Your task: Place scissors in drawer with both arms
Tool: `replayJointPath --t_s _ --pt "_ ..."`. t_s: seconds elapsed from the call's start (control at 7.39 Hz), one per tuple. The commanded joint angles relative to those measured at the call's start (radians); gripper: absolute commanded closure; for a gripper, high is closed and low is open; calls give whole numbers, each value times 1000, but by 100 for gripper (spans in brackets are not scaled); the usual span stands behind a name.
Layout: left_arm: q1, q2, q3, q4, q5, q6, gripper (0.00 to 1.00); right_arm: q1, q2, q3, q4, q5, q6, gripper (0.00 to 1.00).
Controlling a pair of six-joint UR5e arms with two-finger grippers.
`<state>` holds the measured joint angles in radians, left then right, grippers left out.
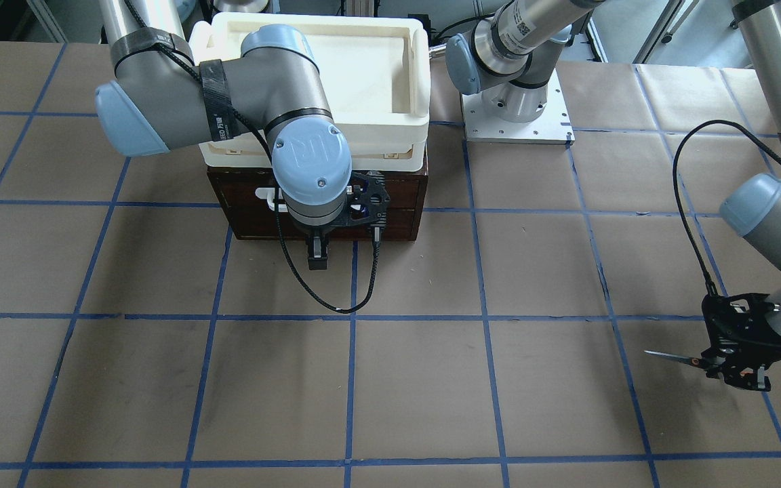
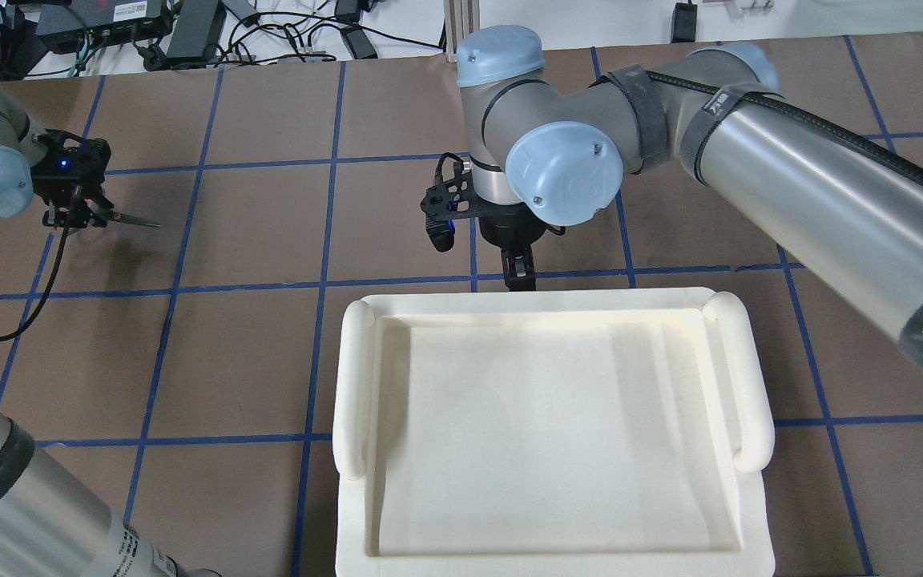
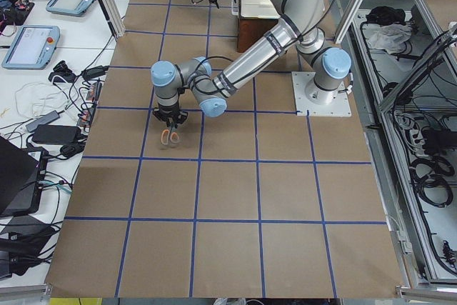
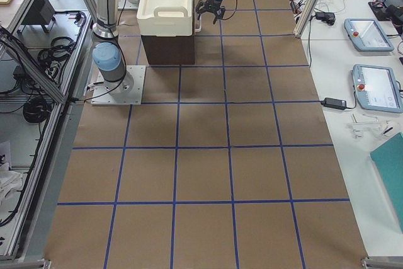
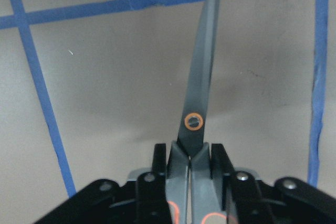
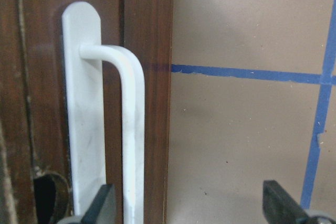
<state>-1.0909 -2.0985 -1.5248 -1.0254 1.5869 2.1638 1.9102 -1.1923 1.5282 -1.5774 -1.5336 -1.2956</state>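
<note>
My left gripper (image 1: 736, 369) is shut on the scissors (image 1: 672, 356) and holds them a little above the table, dark blades pointing sideways. The left wrist view shows the closed blades (image 5: 202, 77) clamped between my fingers, with the orange-lined handles at the bottom. They also show in the overhead view (image 2: 131, 220). The dark brown drawer (image 1: 390, 203) is closed. My right gripper (image 1: 317, 259) is open at the drawer's front. In the right wrist view the white bar handle (image 6: 134, 129) lies just inside one finger (image 6: 102, 205).
A white plastic tray (image 2: 357, 385) sits on top of the brown drawer chest and hides it from overhead. The left arm's base plate (image 1: 519, 118) stands beside the chest. Brown paper with blue tape lines covers the table.
</note>
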Motion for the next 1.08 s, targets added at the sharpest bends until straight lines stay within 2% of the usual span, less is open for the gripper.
replayJointPath --t_s 0.0,0.54,0.95 --pt "-17 98 0 -173 -19 -53 100 0 16 -5 -3 1 -1 0" --pt "-99 185 0 -226 -8 -203 100 0 22 -2 -6 0 -14 0" --pt "-109 206 -2 -258 -5 -245 100 0 22 -6 -22 1 -25 0"
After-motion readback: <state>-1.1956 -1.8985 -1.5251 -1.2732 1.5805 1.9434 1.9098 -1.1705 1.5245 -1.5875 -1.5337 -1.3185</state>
